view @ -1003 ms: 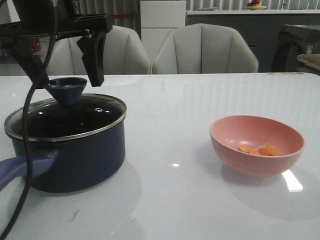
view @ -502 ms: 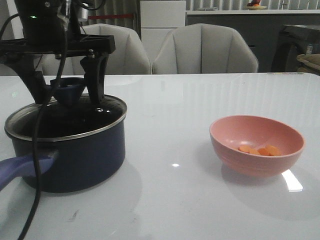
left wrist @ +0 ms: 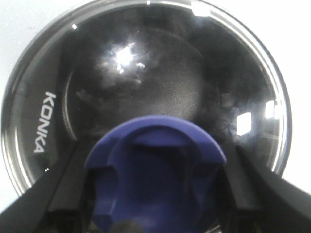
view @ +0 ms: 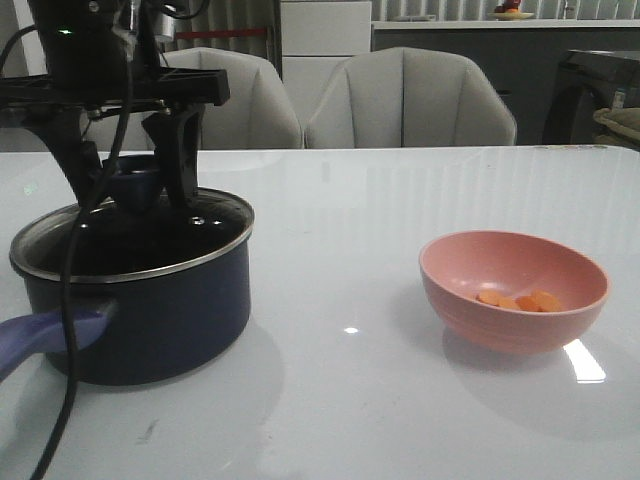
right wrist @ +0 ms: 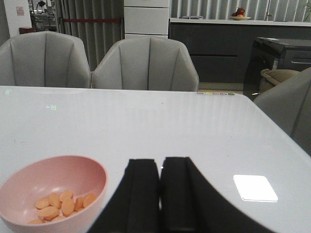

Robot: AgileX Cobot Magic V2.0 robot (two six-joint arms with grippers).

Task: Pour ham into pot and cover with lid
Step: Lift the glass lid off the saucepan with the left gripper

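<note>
- Glass lid (view: 130, 235): seated on navy pot (view: 140, 310), table (view: 350, 400) left.
- Left hand (view: 135, 190): fingers either side of blue knob (left wrist: 155, 172), clamping it.
- Right hand (right wrist: 160, 194): closed, empty.
- Ham (view: 520, 300): in pink bowl (view: 480, 310), right.

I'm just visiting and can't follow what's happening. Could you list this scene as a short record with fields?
pot: dark blue, on the table's left side
lid: glass, sitting on the pot
left gripper: fingers either side of the lid's blue knob
right gripper: fingers together, holding nothing
ham: orange slices, in the pink bowl
</note>
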